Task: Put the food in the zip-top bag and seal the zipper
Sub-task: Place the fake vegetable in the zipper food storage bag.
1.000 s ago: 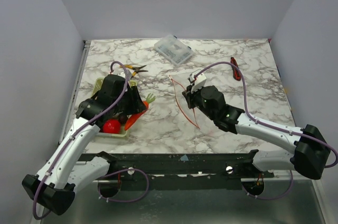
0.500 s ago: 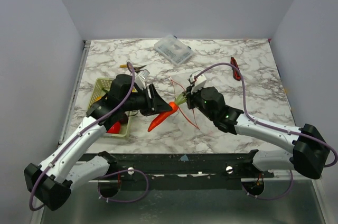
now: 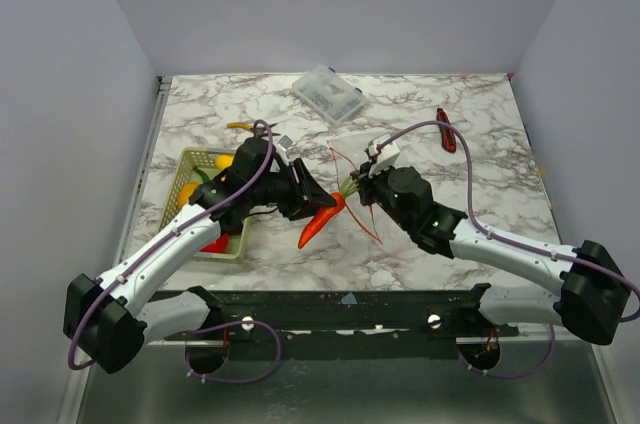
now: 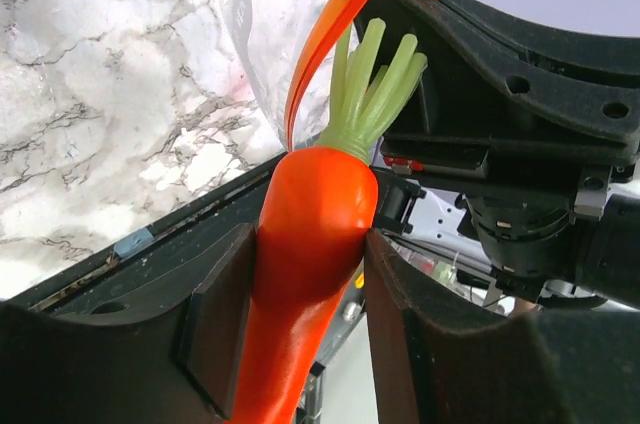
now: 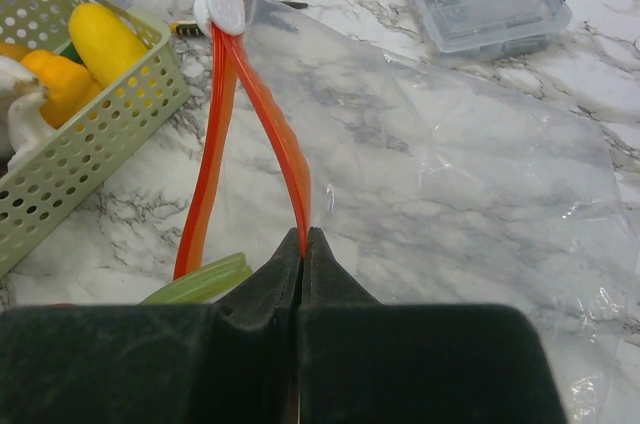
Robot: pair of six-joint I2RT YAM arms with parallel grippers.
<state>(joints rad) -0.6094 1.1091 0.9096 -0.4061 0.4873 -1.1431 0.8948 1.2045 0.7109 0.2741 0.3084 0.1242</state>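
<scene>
My left gripper (image 3: 312,206) is shut on the orange carrot (image 3: 320,221), its fingers (image 4: 225,319) clamping the body (image 4: 310,244). The carrot's green stalks (image 4: 375,79) point into the open mouth of the clear zip-top bag (image 5: 450,164); they also show at the mouth in the right wrist view (image 5: 195,282). My right gripper (image 3: 364,187) is shut on one lip of the red-orange zipper (image 5: 285,159), holding the mouth open, with the white slider (image 5: 222,9) at its far end. A yellow lemon (image 5: 105,41), an orange (image 5: 55,79) and white garlic (image 5: 22,114) lie in the green mesh basket (image 5: 110,134).
A rigid clear lidded box (image 3: 328,93) stands at the back centre. A dark-red utility knife (image 3: 446,130) lies at the back right. Yellow-handled pliers (image 3: 240,126) lie behind the basket (image 3: 190,166). A red tomato (image 3: 215,242) shows in the basket's near end.
My left gripper lifted the carrot out of the basket and carried it right to the bag's mouth. My right gripper kept its hold on the zipper.
</scene>
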